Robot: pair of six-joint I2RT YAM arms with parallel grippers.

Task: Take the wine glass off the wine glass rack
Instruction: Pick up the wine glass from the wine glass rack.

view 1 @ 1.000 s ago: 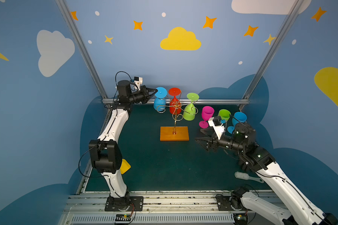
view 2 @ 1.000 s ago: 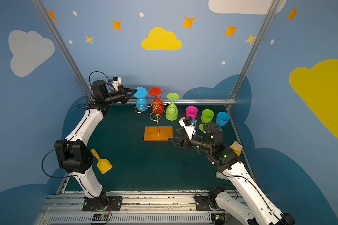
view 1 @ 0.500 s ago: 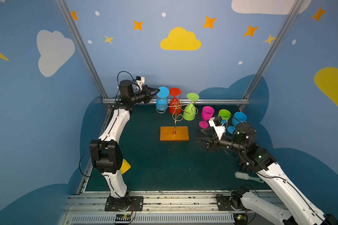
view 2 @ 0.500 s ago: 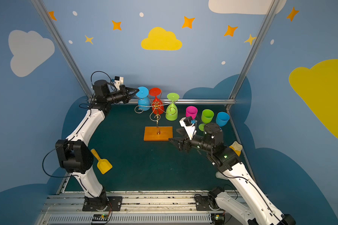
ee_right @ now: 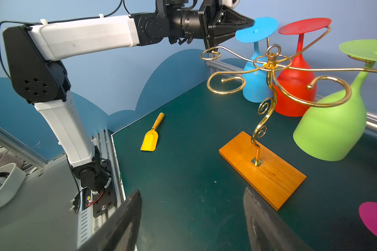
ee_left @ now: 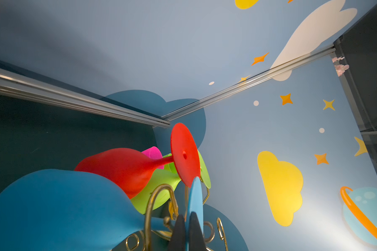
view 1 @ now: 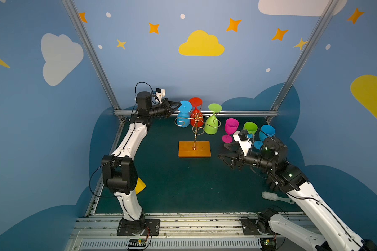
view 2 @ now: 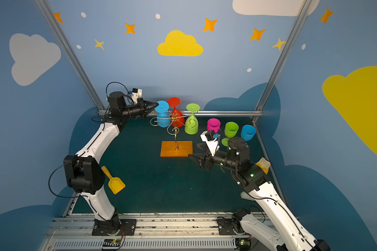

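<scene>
Because the left gripper point(view 1: 177, 105), fingers pinched tight on the foot rim of the upside-down blue plastic wine glass point(view 1: 183, 122), sits slightly nearer the middle of the thin gold wire rack with orange-brown wooden base point(view 1: 202, 150) than a second ago, we judge removal under way (the glass hangs on its scroll arm yet). The right gripper point(view 1: 222, 151) hovers spread wide, empty. We read no writing anywhere.

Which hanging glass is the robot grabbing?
The blue hanging glass. The left gripper is shut on the edge of its round foot; the red glass and green glass beside it hang untouched.
</scene>
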